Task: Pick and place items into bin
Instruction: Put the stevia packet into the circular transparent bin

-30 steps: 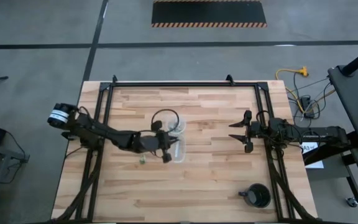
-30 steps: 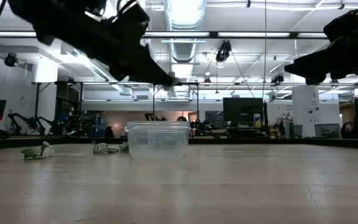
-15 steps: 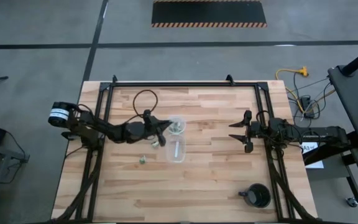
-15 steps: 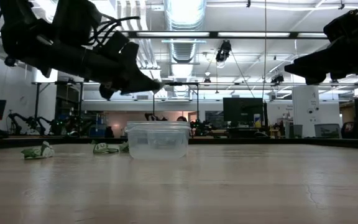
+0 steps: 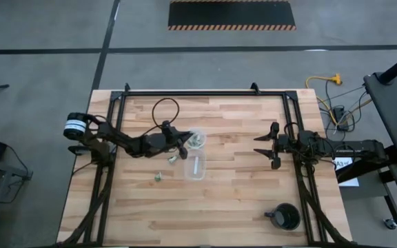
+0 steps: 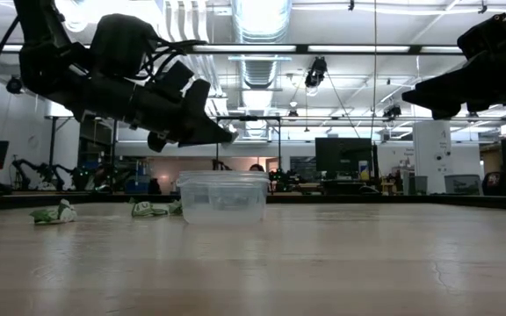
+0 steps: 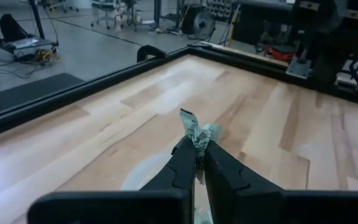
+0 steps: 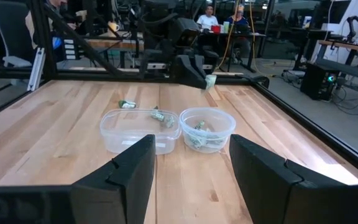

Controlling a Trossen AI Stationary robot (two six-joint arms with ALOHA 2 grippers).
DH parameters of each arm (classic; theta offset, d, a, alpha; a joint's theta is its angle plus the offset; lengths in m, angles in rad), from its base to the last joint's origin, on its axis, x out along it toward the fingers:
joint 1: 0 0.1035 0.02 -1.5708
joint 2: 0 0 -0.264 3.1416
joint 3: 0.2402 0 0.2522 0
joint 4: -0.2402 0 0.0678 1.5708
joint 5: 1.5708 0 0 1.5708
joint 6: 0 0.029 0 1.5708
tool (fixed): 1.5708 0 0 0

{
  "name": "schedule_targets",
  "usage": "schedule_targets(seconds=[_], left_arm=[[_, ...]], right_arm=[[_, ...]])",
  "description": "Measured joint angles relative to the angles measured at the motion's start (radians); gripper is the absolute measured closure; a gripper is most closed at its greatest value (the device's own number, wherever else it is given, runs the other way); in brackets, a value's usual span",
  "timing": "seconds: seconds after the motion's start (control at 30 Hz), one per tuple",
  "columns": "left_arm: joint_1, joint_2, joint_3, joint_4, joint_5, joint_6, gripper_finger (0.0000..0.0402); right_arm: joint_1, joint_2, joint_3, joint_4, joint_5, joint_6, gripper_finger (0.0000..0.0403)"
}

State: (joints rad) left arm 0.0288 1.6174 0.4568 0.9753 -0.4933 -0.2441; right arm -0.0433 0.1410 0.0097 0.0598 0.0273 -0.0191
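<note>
Desk (image 5: 233, 200): pale wood planks in a black frame. A black cup (image 5: 286, 216) with a handle stands at the near right corner, well clear of the work.

Clear rectangular tub (image 8: 139, 130): mid-desk, just beside the bin; a white strip (image 5: 196, 167) lies in it.

Bin (image 8: 207, 127): round, clear, holding a few green-and-whitish bits (image 8: 199, 139).

Loose bits: two on the desk (image 5: 158, 177) (image 5: 173, 158) left of the tub in the high view.

Left pincer (image 7: 196, 148): shut on one bit (image 7: 194, 132), raised above the desk at the bin's left edge. A second ago it hung over the tub; it has since drawn back leftward and toward the bin.

Right pincer (image 8: 192, 165): jaws wide, empty, parked at the right side, unmoved.
</note>
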Motion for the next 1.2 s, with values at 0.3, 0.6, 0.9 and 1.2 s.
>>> schedule_targets(seconds=[0.3,0.6,0.9,1.2], left_arm=[[0.005,0.000,0.002,-0.004,0.000,0.019,0.0392],[0.006,-0.002,0.002,-0.005,0.037,0.020,0.0389],[0.006,-0.002,0.002,-0.004,0.047,0.022,0.0382],[0.006,-0.002,0.002,-0.004,0.047,0.021,0.0323]], right_arm=[[0.000,0.000,0.000,0.000,0.000,0.000,0.0207],[0.000,0.000,0.000,0.000,0.000,0.000,0.0207],[0.000,0.000,0.000,0.000,0.000,0.000,0.0207],[0.000,0.000,0.000,0.000,0.000,0.000,0.0207]])
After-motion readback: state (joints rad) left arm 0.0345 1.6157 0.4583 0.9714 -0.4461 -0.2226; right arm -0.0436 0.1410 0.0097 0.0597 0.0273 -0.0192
